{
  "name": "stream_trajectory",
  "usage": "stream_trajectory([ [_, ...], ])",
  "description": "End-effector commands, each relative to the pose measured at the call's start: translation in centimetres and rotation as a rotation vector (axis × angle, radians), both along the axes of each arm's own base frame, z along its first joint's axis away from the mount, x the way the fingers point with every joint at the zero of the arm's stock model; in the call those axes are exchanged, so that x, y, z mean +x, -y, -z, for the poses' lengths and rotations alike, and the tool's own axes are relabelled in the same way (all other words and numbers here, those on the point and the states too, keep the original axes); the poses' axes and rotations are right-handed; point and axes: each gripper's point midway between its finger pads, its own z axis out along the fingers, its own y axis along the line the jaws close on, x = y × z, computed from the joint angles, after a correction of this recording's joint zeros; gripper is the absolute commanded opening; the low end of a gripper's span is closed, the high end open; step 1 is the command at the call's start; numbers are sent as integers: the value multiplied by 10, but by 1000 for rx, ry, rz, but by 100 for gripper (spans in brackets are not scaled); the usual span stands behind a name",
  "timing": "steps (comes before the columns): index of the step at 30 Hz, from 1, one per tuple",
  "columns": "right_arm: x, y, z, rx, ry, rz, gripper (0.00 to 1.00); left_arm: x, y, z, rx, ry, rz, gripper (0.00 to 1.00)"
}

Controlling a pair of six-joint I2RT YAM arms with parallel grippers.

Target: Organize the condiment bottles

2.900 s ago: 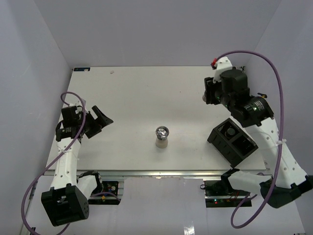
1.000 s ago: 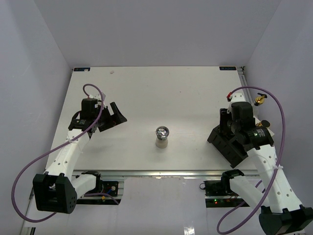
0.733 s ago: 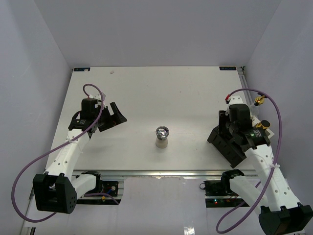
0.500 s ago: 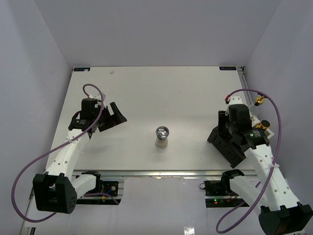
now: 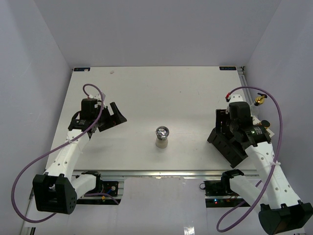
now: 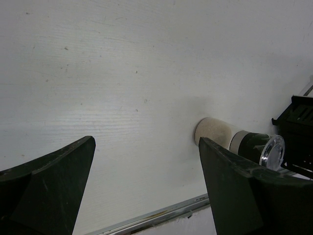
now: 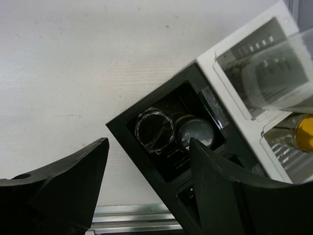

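The chrome-topped shaker [image 5: 162, 135] stands alone mid-table; in the left wrist view it [image 6: 244, 143] shows just above the right finger, partly hidden by it. My left gripper [image 5: 115, 115] [image 6: 146, 143] is open and empty, well left of the shaker. My right gripper [image 5: 221, 129] [image 7: 149, 147] is open and empty, hovering over the black rack [image 5: 234, 151]. One rack compartment [image 7: 146, 161] holds two small dark jars, one foil-rimmed [image 7: 154, 128], one black-capped [image 7: 196, 133]. A gold spout [image 5: 258, 101] and a black cap [image 5: 265, 122] show beyond the table's right edge.
A white holder [image 7: 234, 73] stands beside the rack, with a blurred clear glass piece [image 7: 274, 63] and something yellow [image 7: 305, 133] at it. The table's near metal edge [image 7: 132, 215] is just below the rack. Purple cables loop off both arms.
The right arm swung from the far right back down over the rack, then held with small shifts. The left arm reached forward toward the middle earlier and has stayed still since.
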Motion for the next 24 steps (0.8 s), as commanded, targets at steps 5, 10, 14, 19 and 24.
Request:
stream_trajectory([
  [5, 22, -74, -96, 189, 150, -307, 91, 3, 8, -43, -42, 107, 43, 98],
  [10, 16, -140, -83, 213, 109, -485, 95, -11, 30, -76, -147, 191, 153, 98],
  [14, -2, -205, -68, 210, 68, -640, 97, -28, 33, -109, -166, 296, 197, 98],
  [19, -13, -261, -39, 202, 7, -744, 98, -59, 36, -125, -193, 396, 235, 98],
  [24, -17, -289, -14, 160, -36, -755, 97, -71, 21, -125, -118, 452, 173, 98],
])
